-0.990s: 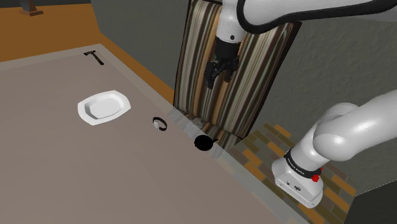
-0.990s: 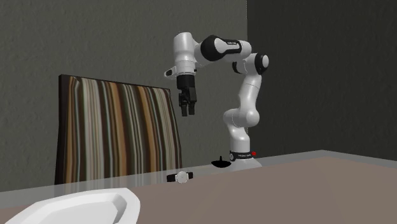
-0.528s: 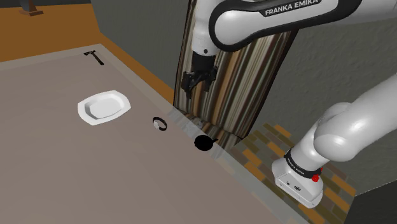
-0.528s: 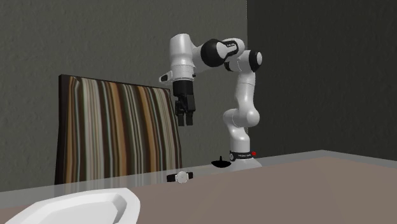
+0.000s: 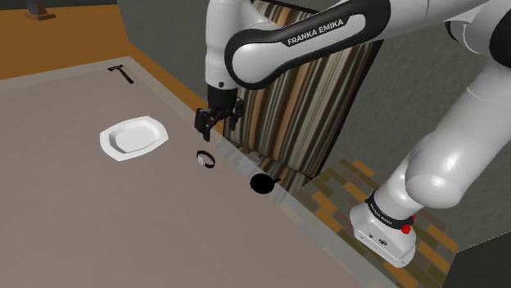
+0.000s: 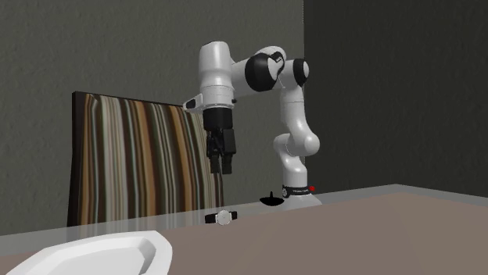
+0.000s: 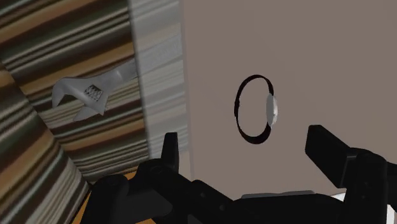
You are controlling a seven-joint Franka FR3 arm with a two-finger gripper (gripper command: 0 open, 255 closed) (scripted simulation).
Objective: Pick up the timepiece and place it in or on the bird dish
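The timepiece is a wristwatch [image 5: 205, 159] with a black band and a pale face, lying on the grey-brown table [image 5: 98, 213] near its far edge. The dish [image 5: 133, 137] is a white plate, farther toward the shoulder view's left. My black gripper [image 5: 217, 123] hangs open, above and slightly behind the watch, holding nothing. In the second exterior view the gripper [image 6: 222, 166] is well above the watch [image 6: 222, 218], and the dish [image 6: 102, 251] fills the lower left corner. In the wrist view the watch [image 7: 271, 108] lies just ahead of the gripper [image 7: 243, 135], between the lines of its spread fingers [image 7: 327, 149].
A small black round object [image 5: 263, 184] sits on the table's edge right of the watch. A hammer [image 5: 121, 74] lies at the far corner. A striped chair back [image 5: 303, 98] stands behind the edge, and a grey wrench [image 7: 89, 92] rests on the striped surface.
The arm has swung toward the shoulder view's left and come down, bringing the gripper from in front of the striped chair back to above the watch. The fingers stayed open.
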